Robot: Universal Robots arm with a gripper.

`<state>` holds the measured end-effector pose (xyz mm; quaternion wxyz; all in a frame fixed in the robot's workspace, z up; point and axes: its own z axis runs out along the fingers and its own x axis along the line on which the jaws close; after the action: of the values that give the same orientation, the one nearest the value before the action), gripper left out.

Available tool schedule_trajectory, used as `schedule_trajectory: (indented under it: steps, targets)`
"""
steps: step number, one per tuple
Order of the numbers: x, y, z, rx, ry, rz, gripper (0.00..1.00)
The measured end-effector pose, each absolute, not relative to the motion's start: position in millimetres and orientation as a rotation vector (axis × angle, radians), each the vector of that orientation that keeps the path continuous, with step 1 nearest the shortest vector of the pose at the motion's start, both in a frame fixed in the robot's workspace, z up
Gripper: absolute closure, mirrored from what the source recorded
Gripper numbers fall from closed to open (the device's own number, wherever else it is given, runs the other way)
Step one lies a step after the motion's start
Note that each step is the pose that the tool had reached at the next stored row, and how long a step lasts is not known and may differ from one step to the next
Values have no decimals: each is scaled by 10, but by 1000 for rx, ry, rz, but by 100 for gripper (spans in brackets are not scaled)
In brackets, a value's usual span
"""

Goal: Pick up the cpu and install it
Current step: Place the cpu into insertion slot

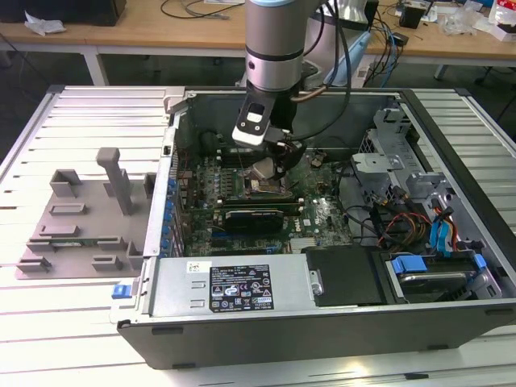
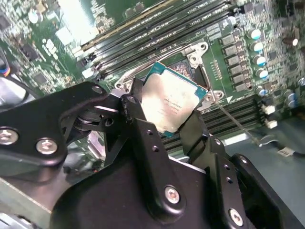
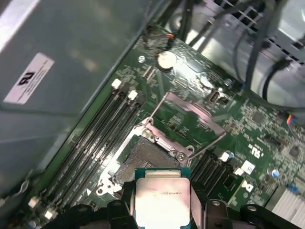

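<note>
Two fingers (image 2: pixel 194 131) of the end effector (image 2: pixel 167 114) pinch the cpu (image 2: pixel 172 98) by opposite edges, tilted over the open socket (image 3: pixel 143 155); light, stiff and likely fragile underneath, it suits this edge grip.

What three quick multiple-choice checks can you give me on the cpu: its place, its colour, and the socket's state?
1. Where is the cpu?
A) seated in the socket
B) held in the gripper jaws, close by the socket
C) lying flat, untouched

2. What colour is its top?
A) black
B) silvery
C) red

3. What state is the socket in?
A) empty, plate swung open
B) filled, unlatched
C) filled and latched

Answers:
1. B: both wrist views show the jaws clamping its edges.
2. B: its top is pale metal.
3. A: the first wrist view shows the socket bare, with its plate back.
</note>
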<state>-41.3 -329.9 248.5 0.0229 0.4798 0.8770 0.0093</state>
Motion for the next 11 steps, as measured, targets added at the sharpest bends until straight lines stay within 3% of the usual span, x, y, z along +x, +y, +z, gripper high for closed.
schedule_trajectory:
  steps: [11]
  targets:
    - [-413, -3299, 2473, 1870, 2465, 18, 45]
